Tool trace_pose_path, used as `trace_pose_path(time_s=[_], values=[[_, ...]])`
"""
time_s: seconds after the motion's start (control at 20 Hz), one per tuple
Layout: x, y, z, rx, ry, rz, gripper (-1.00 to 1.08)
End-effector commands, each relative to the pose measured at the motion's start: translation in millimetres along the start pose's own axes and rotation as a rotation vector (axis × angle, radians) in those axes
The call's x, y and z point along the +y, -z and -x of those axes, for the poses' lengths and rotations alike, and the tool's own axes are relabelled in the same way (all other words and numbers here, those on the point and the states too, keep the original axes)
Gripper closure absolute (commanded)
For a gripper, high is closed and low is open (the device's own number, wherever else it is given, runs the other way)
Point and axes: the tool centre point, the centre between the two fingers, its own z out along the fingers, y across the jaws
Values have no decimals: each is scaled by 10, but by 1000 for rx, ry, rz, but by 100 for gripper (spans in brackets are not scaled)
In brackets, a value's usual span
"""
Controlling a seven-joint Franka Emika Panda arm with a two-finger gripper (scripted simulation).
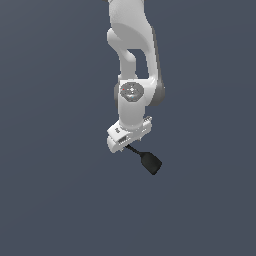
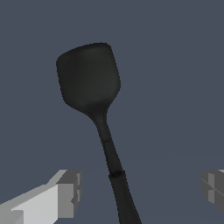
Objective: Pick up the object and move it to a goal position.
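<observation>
The object is a small matte black spatula with a thin handle and a flat rounded head. It lies on the dark grey surface, and its handle runs under my hand. My gripper is right over the handle end and points down. In the wrist view the spatula fills the middle, and its handle passes between my two fingertips. My gripper is open. The jaws stand wide apart, with a clear gap to the handle on each side.
The plain dark grey surface spreads all around. The white arm rises above the hand in the exterior view.
</observation>
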Motion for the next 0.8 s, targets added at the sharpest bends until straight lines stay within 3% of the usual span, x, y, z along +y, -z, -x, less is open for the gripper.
trace_pose_path(time_s=[0.0, 0.4, 0.75], values=[[-31, -80, 7, -1, 79, 1, -92], [-113, -260, 23, -1, 258, 1, -92], [-150, -331, 29, 0, 332, 1, -92]])
